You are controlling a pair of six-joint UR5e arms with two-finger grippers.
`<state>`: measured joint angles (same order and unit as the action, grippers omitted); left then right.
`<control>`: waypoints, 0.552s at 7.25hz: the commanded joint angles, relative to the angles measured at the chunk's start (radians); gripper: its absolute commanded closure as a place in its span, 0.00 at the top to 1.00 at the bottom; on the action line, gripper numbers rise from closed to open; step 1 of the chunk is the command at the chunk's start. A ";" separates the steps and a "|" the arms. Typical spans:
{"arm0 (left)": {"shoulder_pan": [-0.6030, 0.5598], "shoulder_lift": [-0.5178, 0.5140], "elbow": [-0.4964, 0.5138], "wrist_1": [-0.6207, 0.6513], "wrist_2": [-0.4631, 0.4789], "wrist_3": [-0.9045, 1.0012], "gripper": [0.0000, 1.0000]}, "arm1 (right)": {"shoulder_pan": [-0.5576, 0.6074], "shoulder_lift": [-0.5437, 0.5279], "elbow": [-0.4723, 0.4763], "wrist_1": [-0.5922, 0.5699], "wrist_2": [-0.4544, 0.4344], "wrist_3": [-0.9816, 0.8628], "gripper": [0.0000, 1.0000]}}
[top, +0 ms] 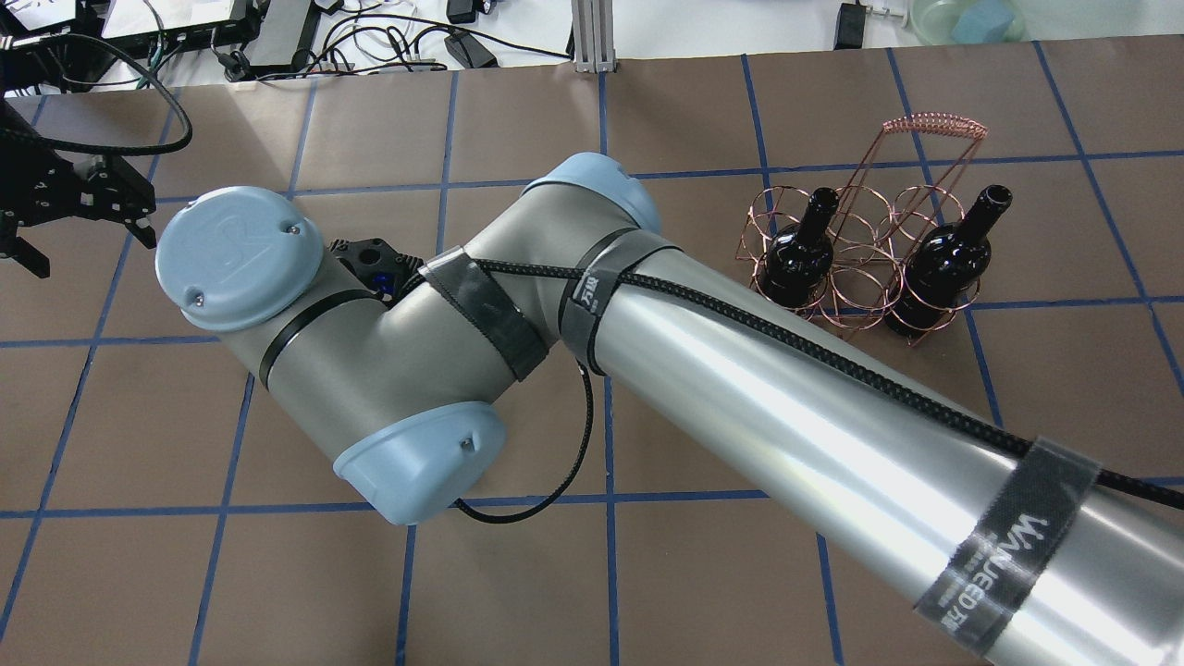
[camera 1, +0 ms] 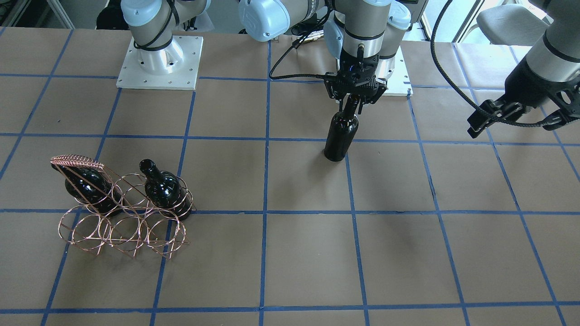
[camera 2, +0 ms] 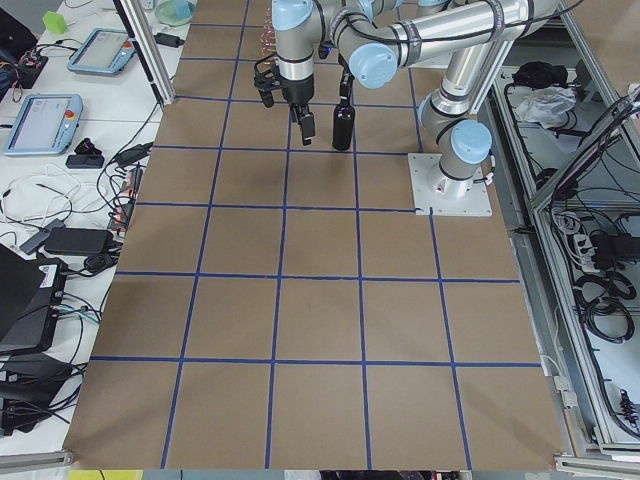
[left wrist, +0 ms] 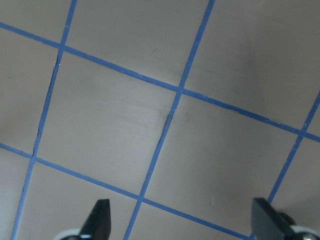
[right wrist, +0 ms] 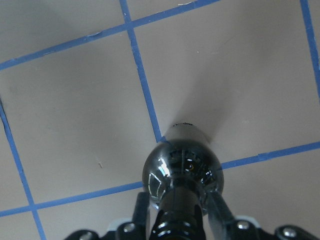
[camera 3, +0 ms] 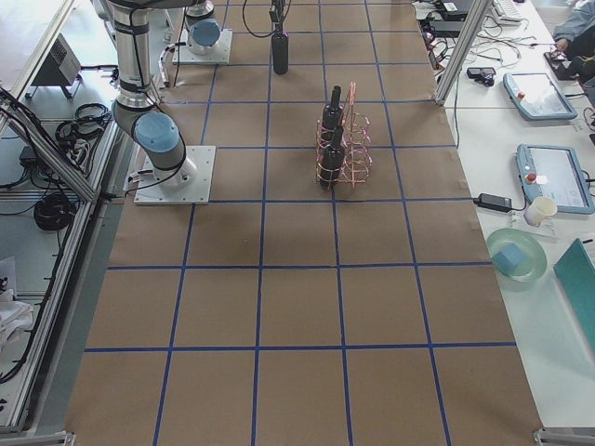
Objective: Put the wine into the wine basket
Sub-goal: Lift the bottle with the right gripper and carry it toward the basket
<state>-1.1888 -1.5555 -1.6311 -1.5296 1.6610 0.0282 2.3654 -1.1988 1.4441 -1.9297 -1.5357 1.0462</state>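
The wine (camera 1: pixel 340 136), a glossy black bottle, stands upright on the table near the middle; it also shows in the right wrist view (right wrist: pixel 182 170). My right gripper (camera 1: pixel 352 102) is closing on its neck from above. The wine basket (camera 1: pixel 122 217), a copper wire rack with a coiled handle, stands far off at the table's side and holds two look-alike bottles (camera 1: pixel 86 185) (camera 1: pixel 163 188) in its back row. My left gripper (camera 1: pixel 487 120) hangs open and empty above bare table, its fingertips (left wrist: pixel 100 217) wide apart. In the overhead view my right arm hides the wine.
My right arm's long forearm (top: pixel 786 370) reaches across the table's middle. The basket (top: pixel 860 250) has empty ring slots in its front row and between the two bottles. The right arm's base plate (camera 1: pixel 158 63) is bolted behind the basket's side. Operator gear lies beyond the table edges.
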 commanded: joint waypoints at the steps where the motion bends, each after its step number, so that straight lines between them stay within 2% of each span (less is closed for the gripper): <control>1: 0.000 0.000 -0.001 0.000 0.000 0.001 1.00 | 0.000 0.001 -0.001 -0.003 0.000 0.000 0.38; 3: 0.000 0.000 -0.001 0.000 0.000 0.002 1.00 | 0.000 0.001 -0.001 -0.003 0.008 0.000 0.22; 4: 0.000 0.000 -0.001 0.000 0.000 0.002 1.00 | -0.002 -0.005 -0.002 0.000 0.008 -0.002 0.07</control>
<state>-1.1888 -1.5555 -1.6321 -1.5294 1.6613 0.0305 2.3652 -1.1993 1.4436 -1.9319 -1.5299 1.0458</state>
